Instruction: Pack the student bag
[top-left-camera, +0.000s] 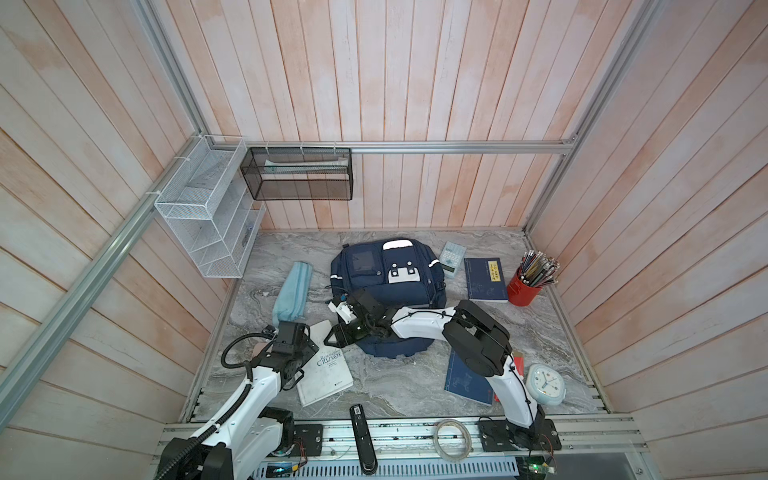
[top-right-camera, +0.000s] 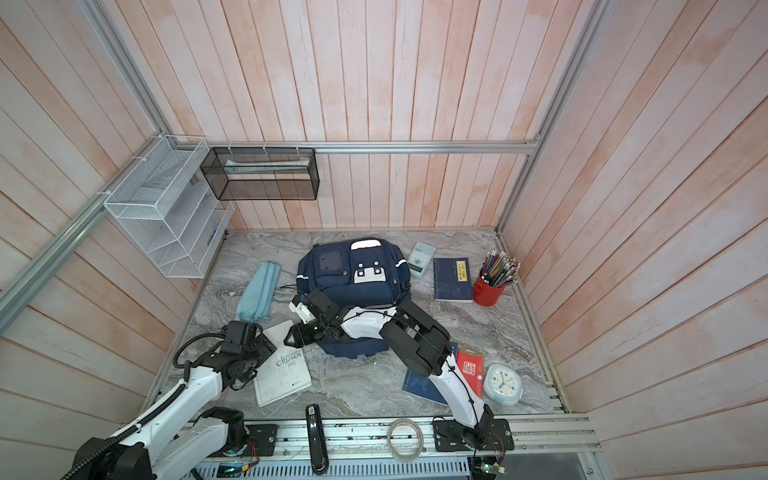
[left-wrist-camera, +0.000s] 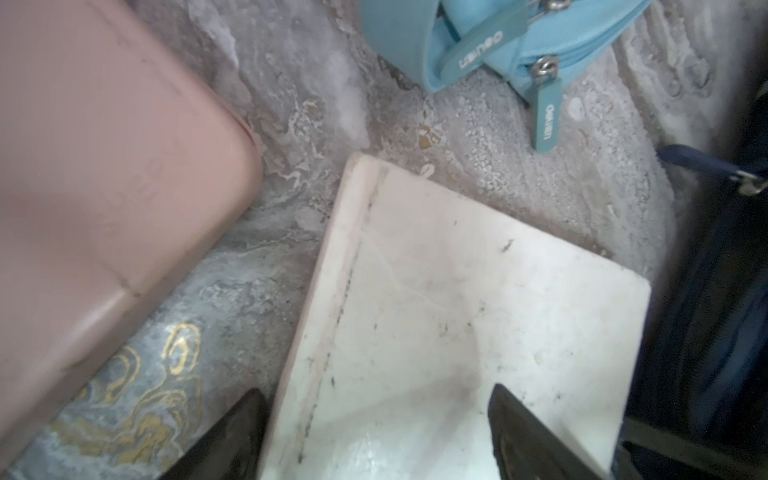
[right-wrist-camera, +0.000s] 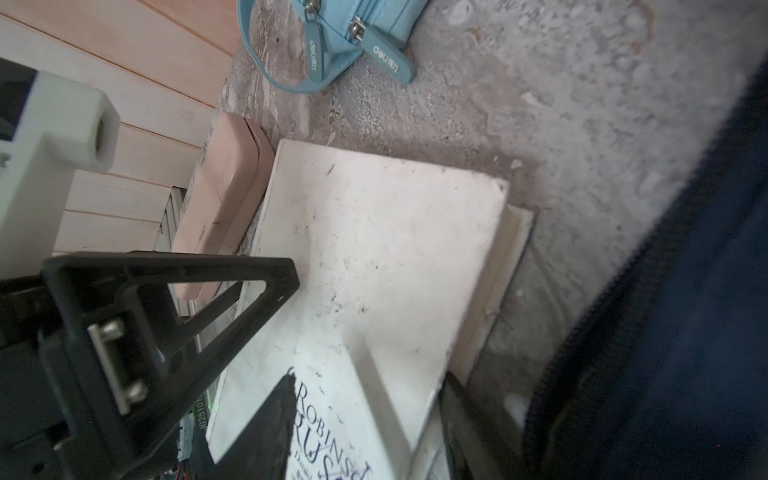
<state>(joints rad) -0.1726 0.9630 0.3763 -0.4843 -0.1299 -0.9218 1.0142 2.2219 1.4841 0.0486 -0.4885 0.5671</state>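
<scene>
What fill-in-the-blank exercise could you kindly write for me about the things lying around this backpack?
1. The pencils stand in a cup whose colour is ____.
2. The cover of the white book reads "Robinson ____".
3. In a top view, the light blue pencil case lies to the ____ of the student bag.
4. The round white thing with a dial and hands is a ____.

Missing words: red; Crusoe; left; clock.
</scene>
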